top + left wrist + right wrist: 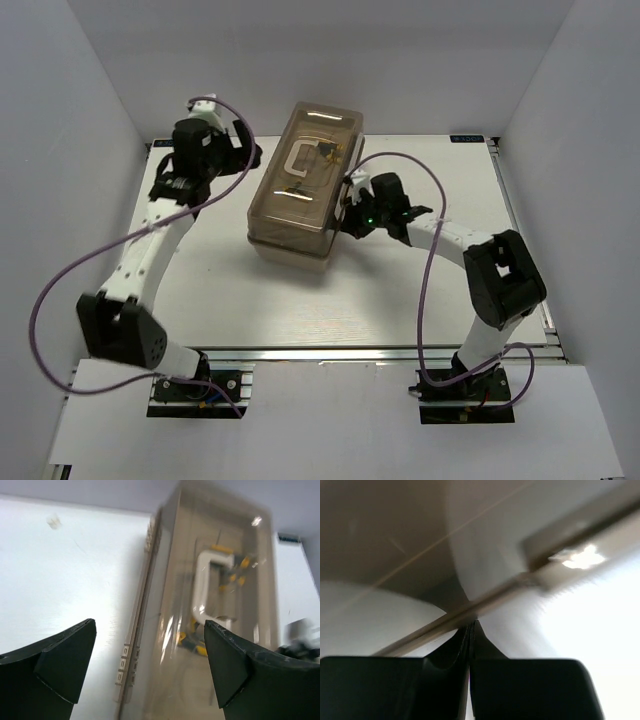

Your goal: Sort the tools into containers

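Plainly, left claw (150, 625) gapes beside the toolbox (303, 195) — right claw (471, 626) pinched closed.

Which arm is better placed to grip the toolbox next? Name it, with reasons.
Left, probably: the left gripper is open and faces the toolbox along its long side. The right gripper is shut, its tips against the box's seam.

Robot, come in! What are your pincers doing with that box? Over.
Left pincer open, facing toolbox. Right pincer shut, at its other side. Lid closed, yellow-black tools inside.
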### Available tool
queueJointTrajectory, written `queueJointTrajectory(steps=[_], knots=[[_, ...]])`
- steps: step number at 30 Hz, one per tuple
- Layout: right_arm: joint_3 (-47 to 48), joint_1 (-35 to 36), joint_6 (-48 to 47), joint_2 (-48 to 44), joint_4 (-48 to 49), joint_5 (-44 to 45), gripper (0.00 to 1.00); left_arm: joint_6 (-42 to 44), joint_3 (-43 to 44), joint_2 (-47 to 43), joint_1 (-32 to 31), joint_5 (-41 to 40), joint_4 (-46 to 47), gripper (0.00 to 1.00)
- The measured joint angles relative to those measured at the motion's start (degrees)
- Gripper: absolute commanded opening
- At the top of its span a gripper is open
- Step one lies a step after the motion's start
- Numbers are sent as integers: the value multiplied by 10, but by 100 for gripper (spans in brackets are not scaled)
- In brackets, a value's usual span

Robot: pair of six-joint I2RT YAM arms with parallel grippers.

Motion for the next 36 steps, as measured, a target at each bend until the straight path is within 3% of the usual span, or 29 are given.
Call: queueJointTrajectory(steps=[6, 11, 16, 28, 33, 36], knots=[[12, 77, -44, 14, -3, 35, 0, 22, -40, -170, 2, -71, -17, 98], [89, 136, -58, 61, -9, 53, 0, 33, -93, -207, 8, -95, -22, 98], [114, 153, -78, 57, -4, 54, 0, 37, -62, -77, 21, -82, -19, 98], [-182, 74, -178, -305, 19, -38, 0, 19, 196, 225, 27, 0, 1, 98], [-236, 73, -179, -369, 18, -44, 0, 17, 349, 343, 27, 67, 5, 98], [-250, 66, -178, -377, 17, -42, 0, 14, 370, 393, 30, 138, 9, 98]])
